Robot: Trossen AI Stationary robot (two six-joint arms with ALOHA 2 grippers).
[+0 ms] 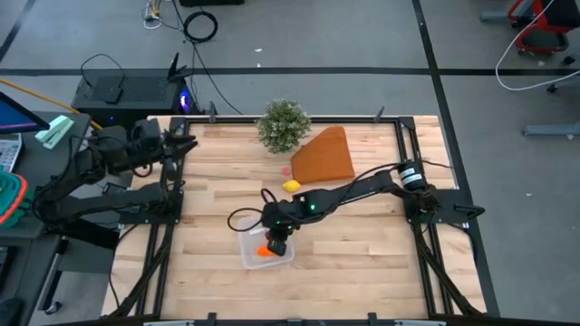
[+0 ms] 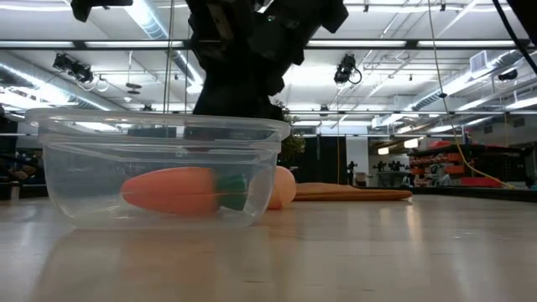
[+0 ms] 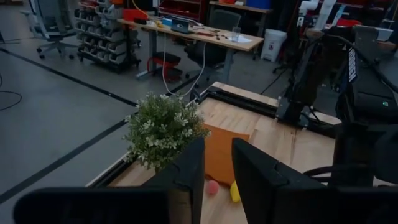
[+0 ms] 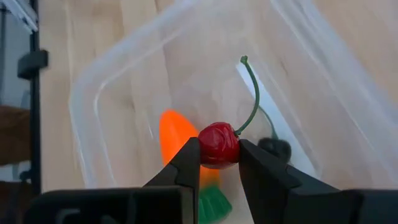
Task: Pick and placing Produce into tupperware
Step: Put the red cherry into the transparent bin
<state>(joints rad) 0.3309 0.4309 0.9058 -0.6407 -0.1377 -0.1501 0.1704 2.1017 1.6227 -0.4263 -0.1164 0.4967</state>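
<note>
Wooden table [image 1: 362, 263], workshop beyond.
Right gripper [image 4: 219, 163]: clamped on red cherry [image 4: 218, 145], green stem [image 4: 252, 93] trailing up; poised over clear container [image 4: 99, 93].
Carrot [image 4: 175, 140]: already inside, beneath cherry.
Lemon [image 1: 291, 186], pink ball [image 3: 212, 187]: outside, near orange wedge [image 1: 323, 156] and plant [image 1: 283, 124].
Left gripper [image 3: 216, 171]: parted, parked at table edge.
Advice: lower within walls, release beside carrot, lift straight to avoid snagging stem.
</note>
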